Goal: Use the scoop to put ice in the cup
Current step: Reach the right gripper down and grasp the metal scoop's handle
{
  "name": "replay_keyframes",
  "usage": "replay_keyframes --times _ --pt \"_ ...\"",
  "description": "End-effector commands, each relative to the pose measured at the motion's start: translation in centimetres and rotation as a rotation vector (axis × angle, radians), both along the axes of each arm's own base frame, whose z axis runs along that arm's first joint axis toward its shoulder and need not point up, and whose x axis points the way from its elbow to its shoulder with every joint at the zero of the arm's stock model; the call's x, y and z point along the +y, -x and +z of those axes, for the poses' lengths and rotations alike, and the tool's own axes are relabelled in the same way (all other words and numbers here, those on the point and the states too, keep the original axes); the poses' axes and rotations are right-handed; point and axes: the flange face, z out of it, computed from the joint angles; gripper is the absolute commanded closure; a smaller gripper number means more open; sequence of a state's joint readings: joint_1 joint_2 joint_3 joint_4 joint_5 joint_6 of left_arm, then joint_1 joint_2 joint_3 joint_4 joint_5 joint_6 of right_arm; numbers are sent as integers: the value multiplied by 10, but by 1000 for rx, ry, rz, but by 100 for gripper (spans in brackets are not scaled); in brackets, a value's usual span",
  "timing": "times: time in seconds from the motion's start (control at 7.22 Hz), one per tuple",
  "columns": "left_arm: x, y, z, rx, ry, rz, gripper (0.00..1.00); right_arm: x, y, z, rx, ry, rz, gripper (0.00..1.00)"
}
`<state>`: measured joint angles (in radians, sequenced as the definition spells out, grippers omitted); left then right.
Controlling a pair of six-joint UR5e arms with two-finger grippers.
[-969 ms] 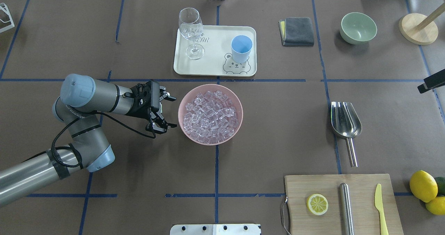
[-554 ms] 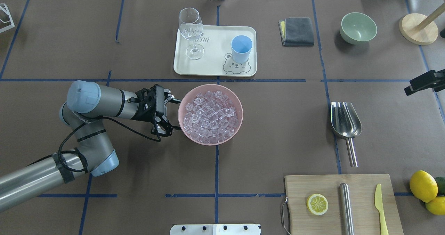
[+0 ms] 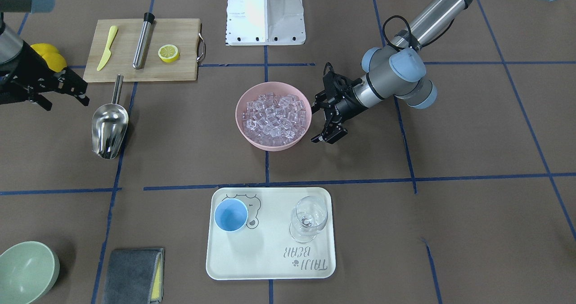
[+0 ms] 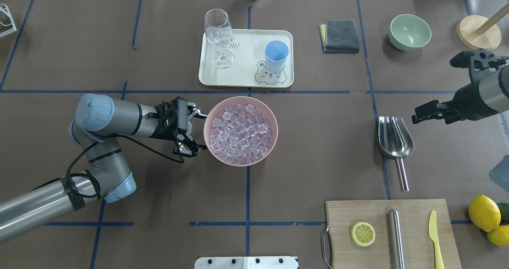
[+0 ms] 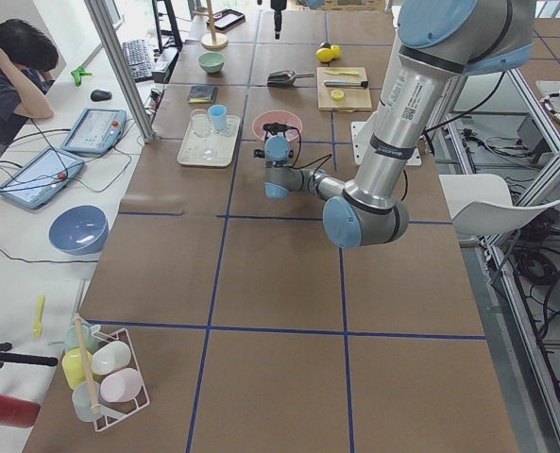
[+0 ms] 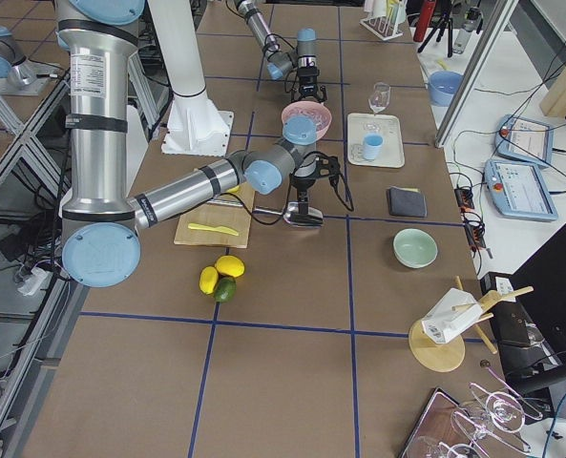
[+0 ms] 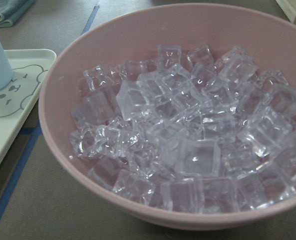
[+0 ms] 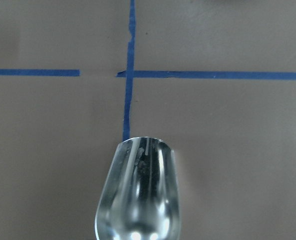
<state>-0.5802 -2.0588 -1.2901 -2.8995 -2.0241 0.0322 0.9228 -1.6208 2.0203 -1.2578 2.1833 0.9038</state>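
The ice (image 4: 240, 131) is heaped in a pink bowl (image 4: 273, 119) at mid-table. My left gripper (image 4: 201, 130) is open, its fingers just outside the bowl's left rim; its wrist view shows the ice (image 7: 187, 135) close up. The light-blue cup (image 4: 276, 55) stands upright on a white tray (image 4: 246, 78) beyond the bowl. The steel scoop (image 4: 393, 135) lies flat on the table at the right, handle toward the robot. My right gripper (image 3: 86, 95) is open and hovers above and beside the scoop's trough (image 8: 138, 195).
A wine glass (image 4: 218, 36) stands on the tray. A cutting board (image 4: 389, 237) holds a lemon slice, a steel cylinder and a yellow knife. A green bowl (image 4: 410, 31), a grey cloth (image 4: 340, 35), lemons (image 4: 484, 212) and a wooden stand (image 4: 478, 33) are at the right.
My left gripper has moved only slightly right, beside the bowl's rim. My right arm has come in from the right edge to the scoop.
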Motion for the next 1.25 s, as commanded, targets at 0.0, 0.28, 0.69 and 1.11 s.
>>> replay_keyframes --times 0.0,0.28,0.69,1.11 --pt "0 0 1 0 2 0 0 39 34 -13 -2 72 6 0" --pt "0 0 1 0 2 0 0 82 80 6 93 99 46 0" --pt "0 0 1 1 1 0 0 105 94 22 127 129 20 12" --pt "1 1 1 5 -2 1 0 113 110 36 160 122 -2 19"
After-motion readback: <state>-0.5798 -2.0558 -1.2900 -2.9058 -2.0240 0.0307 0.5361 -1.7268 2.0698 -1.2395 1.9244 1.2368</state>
